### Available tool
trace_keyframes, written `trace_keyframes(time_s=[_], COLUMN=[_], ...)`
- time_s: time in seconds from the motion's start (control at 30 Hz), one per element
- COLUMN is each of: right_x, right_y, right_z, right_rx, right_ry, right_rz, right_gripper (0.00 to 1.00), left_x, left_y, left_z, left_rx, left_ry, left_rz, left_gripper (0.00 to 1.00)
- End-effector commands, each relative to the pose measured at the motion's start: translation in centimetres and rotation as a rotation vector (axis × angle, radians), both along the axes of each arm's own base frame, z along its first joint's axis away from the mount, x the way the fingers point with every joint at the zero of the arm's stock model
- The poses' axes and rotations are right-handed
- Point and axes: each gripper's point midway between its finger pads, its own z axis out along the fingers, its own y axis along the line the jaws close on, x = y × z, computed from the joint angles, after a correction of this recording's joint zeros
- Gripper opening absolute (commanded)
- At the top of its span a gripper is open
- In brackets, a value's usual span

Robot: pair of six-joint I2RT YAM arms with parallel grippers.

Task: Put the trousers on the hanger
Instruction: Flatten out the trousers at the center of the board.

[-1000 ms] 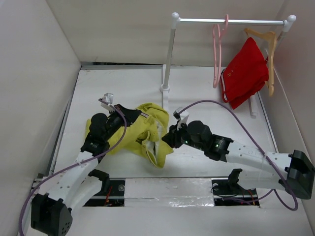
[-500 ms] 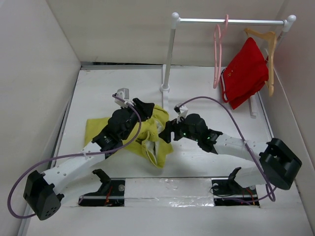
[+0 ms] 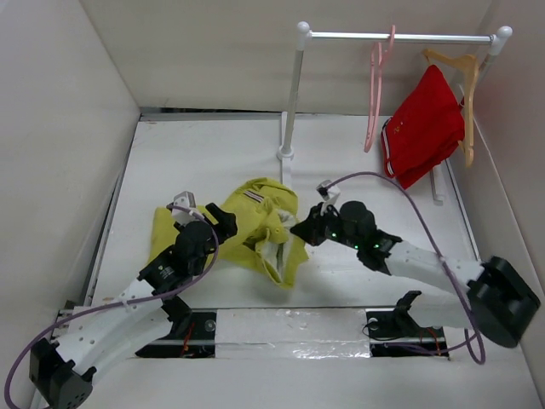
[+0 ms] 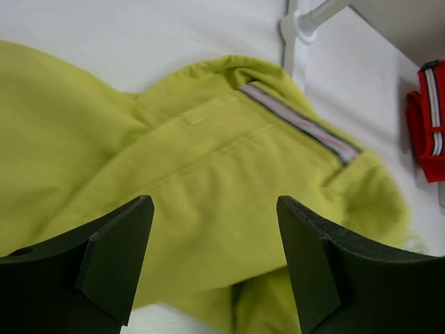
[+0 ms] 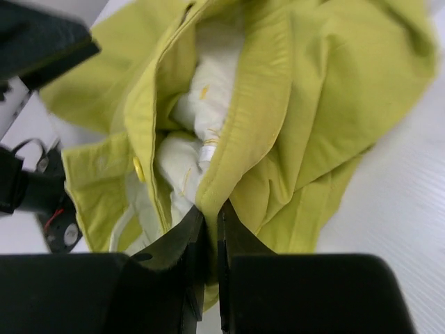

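The mustard-yellow trousers (image 3: 255, 228) lie crumpled on the white table between the two arms, striped waistband (image 4: 299, 122) toward the back. My left gripper (image 3: 220, 223) hovers over their left part, jaws wide open with only fabric (image 4: 208, 181) below them. My right gripper (image 3: 300, 230) is shut on a fold of the trousers' edge (image 5: 229, 174), next to the pale lining (image 5: 198, 104) and a yellow button (image 5: 138, 169). The pink hanger (image 3: 375, 94) hangs on the rail at the back right, far from both grippers.
A white clothes rail (image 3: 400, 37) stands on a post (image 3: 291, 102) at the back. A red garment (image 3: 421, 128) hangs on a tan wooden hanger (image 3: 464, 94) at the right end. White walls close the table on the left, back and right.
My left gripper has opened, let go of the trousers and drawn back toward the left. My right gripper has closed on the trousers' right edge. The fabric has spread a little.
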Motion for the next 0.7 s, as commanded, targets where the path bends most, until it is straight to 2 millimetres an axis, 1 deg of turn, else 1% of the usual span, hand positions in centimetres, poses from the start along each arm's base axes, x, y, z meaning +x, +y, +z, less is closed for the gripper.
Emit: trace_keyframes(time_s=[0.0, 0.03, 0.07, 0.1, 0.13, 0.17, 0.2, 0.23, 0.27, 0.3, 0.37, 0.4, 0.43, 0.47, 0.5, 0.53, 0.57, 0.6, 0.63, 0.67], right_x=[3.3, 2.9, 2.5, 2.7, 2.7, 1.7, 1.1, 0.7, 0.1, -0.2, -0.3, -0.4, -0.3, 0.0, 0.3, 0.4, 0.5, 0.5, 0.5, 0.4], right_y=[-6.5, -8.8, -10.9, -13.4, -15.9, -18.8, -21.1, -22.5, -23.7, -24.4, -24.7, -23.9, -23.5, -23.5, -23.3, -23.3, -23.5, -23.4, -22.8, -22.7], right_z=[4.1, 6.6, 5.6, 5.9, 5.5, 6.2, 4.7, 4.6, 5.3, 4.7, 4.2, 4.1, 3.9, 4.1, 4.0, 4.4, 4.8, 6.9, 8.1, 9.4], right_rx=[-0.002, 0.034, -0.014, -0.024, -0.037, -0.033, -0.078, -0.075, -0.036, -0.046, -0.039, -0.023, -0.022, -0.021, -0.045, -0.064, -0.104, -0.095, -0.093, -0.107], right_ry=[-0.106, -0.160, -0.135, -0.146, -0.147, -0.168, -0.134, -0.139, -0.170, -0.167, -0.161, -0.144, -0.134, -0.144, -0.141, -0.155, -0.176, -0.219, -0.251, -0.293], right_rz=[-0.295, -0.363, -0.421, -0.519, -0.599, -0.693, -0.767, -0.820, -0.860, -0.889, -0.886, -0.840, -0.824, -0.825, -0.808, -0.805, -0.794, -0.779, -0.747, -0.725], right_gripper=[0.00, 0.00, 0.00, 0.00, 0.00, 0.00, 0.00, 0.00, 0.00, 0.00, 0.00, 0.02, 0.03, 0.07, 0.19, 0.26, 0.33, 0.47, 0.52, 0.58], left_x=[-0.6, -0.5, -0.5, -0.5, -0.4, -0.1, 0.0, 0.1, 0.0, 0.0, -0.5, -0.7, -1.0, -1.4, -1.7, -1.8, -2.0, -2.0, -2.1, -2.1], left_y=[0.8, 0.8, 0.8, 0.7, 0.5, 0.2, 0.0, -0.2, -0.2, -0.3, -0.6, -0.6, -0.5, -0.3, -0.1, 0.2, 0.1, 0.0, 0.0, -0.1], left_z=[-1.1, -0.8, -0.8, -1.0, -1.1, -0.9, -0.7, -0.6, -0.8, -1.2, -2.1, -2.4, -2.7, -3.6, -3.9, -4.2, -4.6, -4.4, -4.6, -4.8], left_rx=[0.018, 0.019, 0.024, 0.027, 0.027, 0.017, 0.016, 0.020, 0.027, 0.036, 0.039, 0.037, 0.036, 0.042, 0.040, 0.041, 0.028, 0.010, 0.003, -0.002], left_ry=[0.031, 0.028, 0.032, 0.038, 0.039, 0.032, 0.028, 0.031, 0.044, 0.060, 0.087, 0.094, 0.103, 0.129, 0.137, 0.145, 0.147, 0.138, 0.141, 0.146], left_rz=[0.019, 0.019, 0.018, 0.014, 0.008, -0.001, -0.010, -0.014, -0.017, -0.023, -0.042, -0.045, -0.046, -0.044, -0.040, -0.029, -0.037, -0.036, -0.036, -0.036], left_gripper=[0.70, 0.70, 0.70, 0.70, 0.70, 0.70, 0.70, 0.70, 0.70, 0.70, 0.70, 0.70, 0.70, 0.70, 0.70, 0.70, 0.71, 0.71, 0.72, 0.72])
